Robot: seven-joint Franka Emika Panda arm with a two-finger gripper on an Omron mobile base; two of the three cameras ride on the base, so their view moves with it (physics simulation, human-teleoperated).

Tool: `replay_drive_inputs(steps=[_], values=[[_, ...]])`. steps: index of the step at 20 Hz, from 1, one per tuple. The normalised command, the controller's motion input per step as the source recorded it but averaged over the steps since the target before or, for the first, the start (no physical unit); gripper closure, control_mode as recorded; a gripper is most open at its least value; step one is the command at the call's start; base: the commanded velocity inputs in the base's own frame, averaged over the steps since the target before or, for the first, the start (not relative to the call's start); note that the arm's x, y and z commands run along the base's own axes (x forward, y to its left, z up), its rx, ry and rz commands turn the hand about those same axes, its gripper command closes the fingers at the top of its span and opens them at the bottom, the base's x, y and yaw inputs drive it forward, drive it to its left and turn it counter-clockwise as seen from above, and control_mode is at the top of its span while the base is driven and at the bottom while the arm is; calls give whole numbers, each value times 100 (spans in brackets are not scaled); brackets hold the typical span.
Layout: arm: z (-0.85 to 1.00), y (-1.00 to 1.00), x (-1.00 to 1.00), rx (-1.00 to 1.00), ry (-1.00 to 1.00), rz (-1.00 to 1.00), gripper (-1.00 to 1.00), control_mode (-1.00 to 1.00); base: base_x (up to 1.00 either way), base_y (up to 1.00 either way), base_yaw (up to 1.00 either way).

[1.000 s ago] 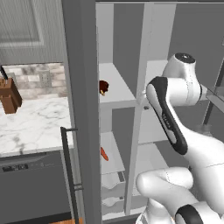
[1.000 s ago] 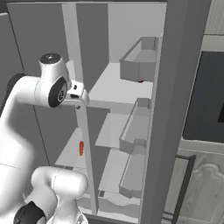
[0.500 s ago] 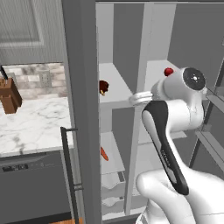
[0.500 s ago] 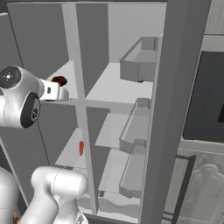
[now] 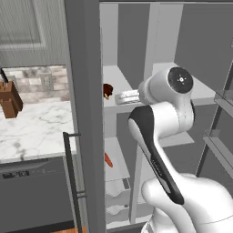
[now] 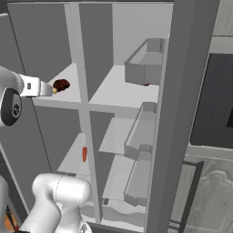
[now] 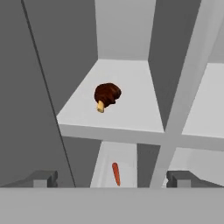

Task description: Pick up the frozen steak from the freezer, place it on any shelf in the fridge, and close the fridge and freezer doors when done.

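We find no brand, label or legible writing on any surface.

The small dark brown frozen steak with a pale stub (image 7: 106, 96) lies on a flat white freezer shelf (image 7: 131, 105), at centre left of the hand view, well short of the shelf's front edge. In the left base view it sits at mid-frame (image 5: 108, 90), just beyond the edge of the tall grey freezer door (image 5: 84, 113); in the right base view it is at upper left (image 6: 61, 84).

The claw (image 7: 111, 178) stands wide open and empty, its two dark fingertips (image 7: 43, 178) at the lower corners of the hand view, apart from the steak. In the right base view the claw (image 6: 38, 88) is at the left edge, just beside the steak.

An orange carrot (image 7: 116, 173) lies on a lower freezer shelf, at bottom centre of the hand view.

Against the earlier frames, the arm has swung from the wider fridge column (image 6: 132, 91) across to the narrower freezer column, bringing the claw near the steak; the jaws have widened slightly. The steak and carrot have not shifted.

A brown knife block (image 5: 10, 98) stands on the marble countertop (image 5: 36, 132) at the left of the left base view.
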Motion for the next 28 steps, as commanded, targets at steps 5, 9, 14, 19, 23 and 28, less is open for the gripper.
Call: replay_drive_inputs(steps=[5,9,14,19,23,28], values=[[-6,4,28,1,2,0,-100,-100,0,0,0],[0,0,40,3,7,0,-100,-100,0,0,0],[-5,3,36,0,13,0,-100,-100,0,0,0],[-18,12,51,0,17,-4,-100,-100,0,0,0],[-14,11,52,3,11,-6,-100,-100,0,0,0],[-29,18,50,6,3,-6,-100,-100,0,0,0]])
